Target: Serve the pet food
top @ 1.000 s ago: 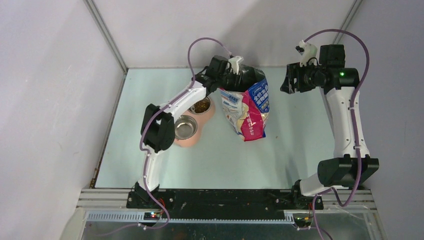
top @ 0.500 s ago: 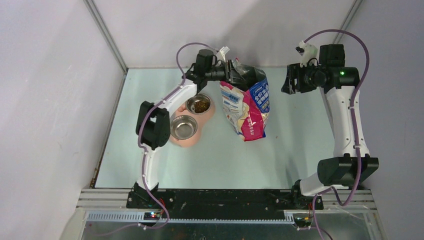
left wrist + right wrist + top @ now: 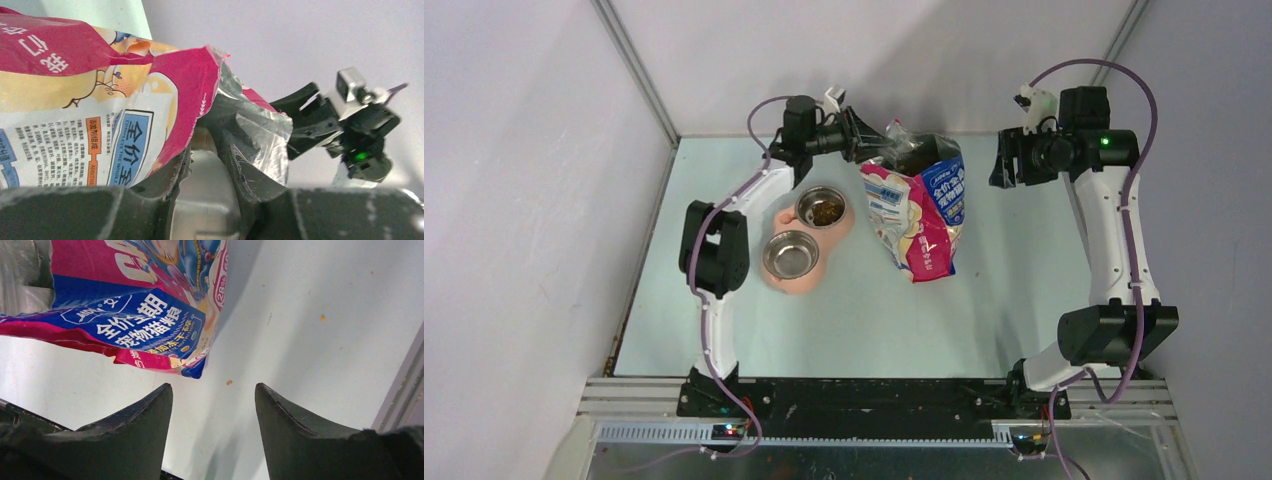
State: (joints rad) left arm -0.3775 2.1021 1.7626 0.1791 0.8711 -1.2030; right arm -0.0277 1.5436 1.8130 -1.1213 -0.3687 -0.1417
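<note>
Where the two arms are bolted at the near edge, a black base plate [image 3: 874,398] gives way to a pale blue-green table [image 3: 674,310], matt, with a few small orange specks [image 3: 229,382] on it under the right claw [image 3: 214,390]. Plain grey-white walls [image 3: 874,60] close it in on the left, the right and the far side, with metal posts [image 3: 636,70] running up the far corners.

On the table's left half sits a pink double feeder [image 3: 794,285]. Its near bowl [image 3: 770,256] shows a shiny steel bottom; its far bowl [image 3: 801,205] holds the kibble [image 3: 824,211], a loose layer of tiny dark-brown bits with some lighter tan among them.

That kibble lies just on the near side of the left claw [image 3: 867,143] and a little to its left, lower down, not touching it. From the right claw it is well off to the left, with the printed bag [image 3: 919,215] lying between them.

The left claw points right into the bag's raised, foil-lined mouth, its fingers partly closed on a pale translucent scoop [image 3: 200,195]. Whether the dark patch inside that mouth is more kibble I cannot tell. The right claw hangs above the table beyond the bag's far right corner, fingers spread wide, holding nothing
</note>
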